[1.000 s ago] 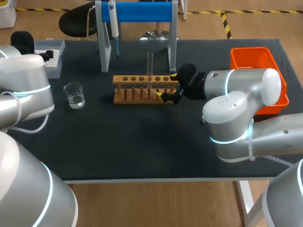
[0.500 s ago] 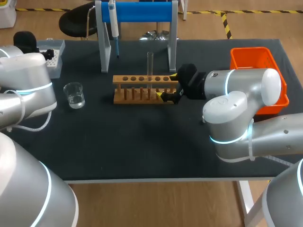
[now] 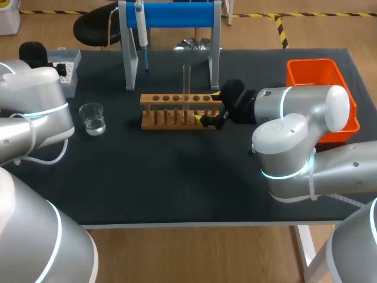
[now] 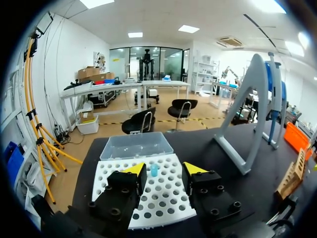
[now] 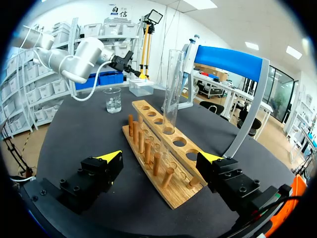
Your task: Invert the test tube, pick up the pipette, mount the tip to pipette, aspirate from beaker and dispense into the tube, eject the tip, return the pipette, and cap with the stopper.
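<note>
Head view first: the test tube [image 3: 187, 79] stands upright in the wooden rack [image 3: 177, 112] near the middle of the dark surface [image 3: 177, 183]. It sits in a hole toward the rack's right end. My right claw [image 3: 210, 107] is at that same end, one yellow tip on each side of the rack.

From the right wrist, that claw [image 5: 161, 161] is wide open and holds nothing. The rack [image 5: 148, 130] runs away between its fingers, and I can't see either finger touching the wood. The test tube [image 5: 172, 84] rises from its hole ahead, open end up.

The left claw [image 4: 164, 169] is only about half open, and empty. It hangs over the white tip tray [image 4: 163, 201], with one small blue tip [image 4: 154, 170] in line with the gap between the fingers.

The beaker [image 3: 92, 118] with a little clear liquid sits left of the rack, well apart from it. The pipette [image 3: 140, 26] hangs on the blue stand [image 3: 177, 14] behind the rack — nothing is touching it. An orange bin [image 3: 321, 73] sits at the far right.
</note>
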`<move>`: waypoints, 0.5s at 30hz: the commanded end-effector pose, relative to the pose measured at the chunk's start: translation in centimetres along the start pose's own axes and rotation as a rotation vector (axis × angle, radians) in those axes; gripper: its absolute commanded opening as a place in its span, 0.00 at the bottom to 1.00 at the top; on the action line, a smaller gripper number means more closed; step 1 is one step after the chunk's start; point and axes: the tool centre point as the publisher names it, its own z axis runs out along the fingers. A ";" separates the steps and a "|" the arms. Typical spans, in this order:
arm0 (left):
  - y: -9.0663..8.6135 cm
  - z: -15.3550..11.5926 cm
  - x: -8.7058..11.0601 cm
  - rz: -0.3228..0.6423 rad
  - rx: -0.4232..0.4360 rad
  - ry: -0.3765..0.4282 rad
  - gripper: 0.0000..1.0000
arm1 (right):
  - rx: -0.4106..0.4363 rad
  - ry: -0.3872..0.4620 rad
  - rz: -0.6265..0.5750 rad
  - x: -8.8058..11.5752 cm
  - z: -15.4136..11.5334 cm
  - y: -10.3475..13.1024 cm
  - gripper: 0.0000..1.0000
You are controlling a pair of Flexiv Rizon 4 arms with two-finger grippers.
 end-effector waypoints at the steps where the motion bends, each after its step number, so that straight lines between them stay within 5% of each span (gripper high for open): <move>1: 0.1 0.6 -0.1 0.006 -0.001 -0.006 0.43 | 0.004 0.002 0.000 0.0 -0.1 0.1 1.00; 15: 0.0 1.5 -0.9 0.023 -0.009 -0.013 0.42 | 0.004 0.002 0.000 0.0 -0.1 0.1 1.00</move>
